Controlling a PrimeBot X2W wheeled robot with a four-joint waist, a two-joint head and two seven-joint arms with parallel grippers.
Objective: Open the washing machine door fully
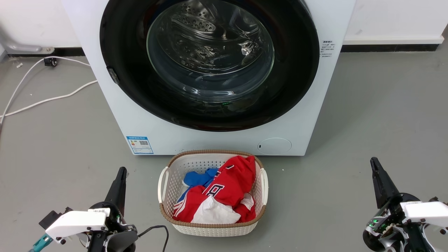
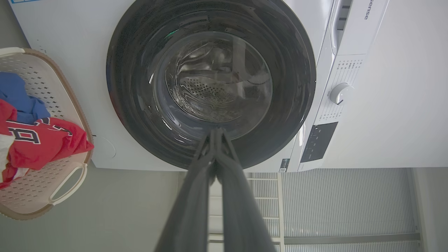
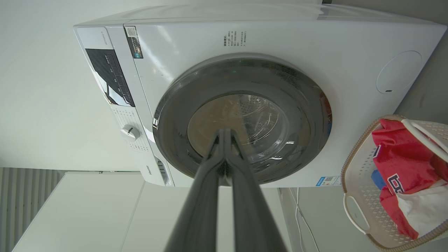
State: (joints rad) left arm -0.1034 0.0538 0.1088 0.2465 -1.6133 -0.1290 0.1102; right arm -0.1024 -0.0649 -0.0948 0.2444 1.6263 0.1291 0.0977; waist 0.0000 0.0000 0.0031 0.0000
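You have the washing machine door [image 1: 210, 63] shut, seated flush in the white front of the washing machine [image 1: 224, 141]. In the head view it takes up the upper centre of the frame, a glossy black ring around a clear glass window with the steel drum showing through it.

Your left fingers [image 1: 120, 178] stand at the lower left of that view, pressed together into one dark spike pointing up the frame. Your right fingers [image 1: 376, 168] stand at the lower right, also pressed together and holding nothing. Both pairs are well apart from the door, with bare grey floor [image 1: 367, 112] between them and the machine.

In the left wrist view the closed tips [image 2: 217, 134] overlap the door's [image 2: 210, 84] lower rim at the frame's centre. In the right wrist view the closed tips [image 3: 225, 134] lie over the lower left of the glass, with the door [image 3: 241, 119] behind them. That overlap is only a line of sight; neither pair touches the door.

Between the two pairs, at the lower centre of the head view, a white laundry basket [image 1: 168, 189] sits just before the machine's base, holding red, blue and white clothes [image 1: 227, 189]. A white cable [image 1: 42, 101] trails across the floor at the left.
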